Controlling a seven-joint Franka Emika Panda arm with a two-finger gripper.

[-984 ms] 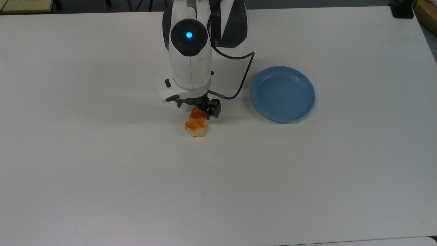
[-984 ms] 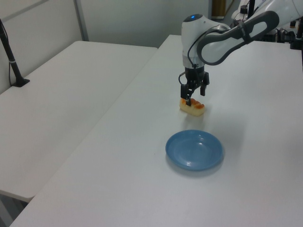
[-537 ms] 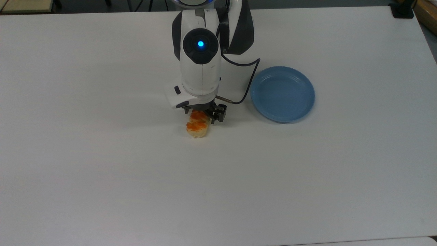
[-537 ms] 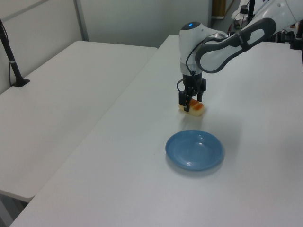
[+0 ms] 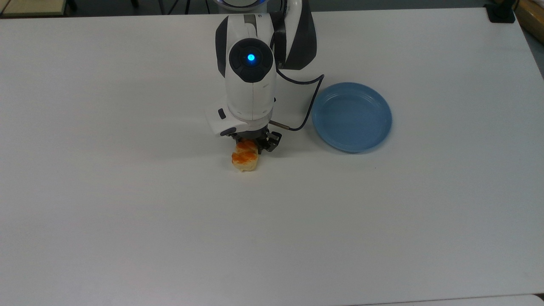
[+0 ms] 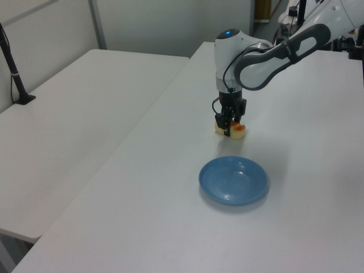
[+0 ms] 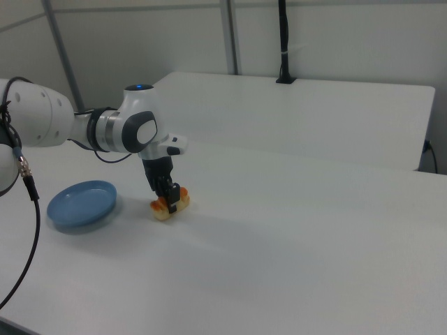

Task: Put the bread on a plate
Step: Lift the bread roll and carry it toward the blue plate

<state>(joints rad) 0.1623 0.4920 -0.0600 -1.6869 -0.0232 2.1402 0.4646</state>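
Lower than a second ago, your two-finger gripper (image 5: 250, 146) has come down onto the small oblong pale-beige bread with orange-brown glazed bumps (image 5: 245, 158), and the black fingers (image 6: 230, 120) now straddle the loaf's middle; whether they have closed on it or stand slightly apart, you cannot tell. The bread lies on the white table (image 5: 127, 212), directly beneath and between the jaws, its near end sticking out toward the top view's bottom. Its long axis runs roughly along the top view's vertical, so the jaws cross its short width. To do this grasp well, I'd judge you should close gently, then lift straight up. Farther off, well apart from the jaws toward the top view's right, sits the round shallow light-blue plate (image 5: 352, 117), bare.
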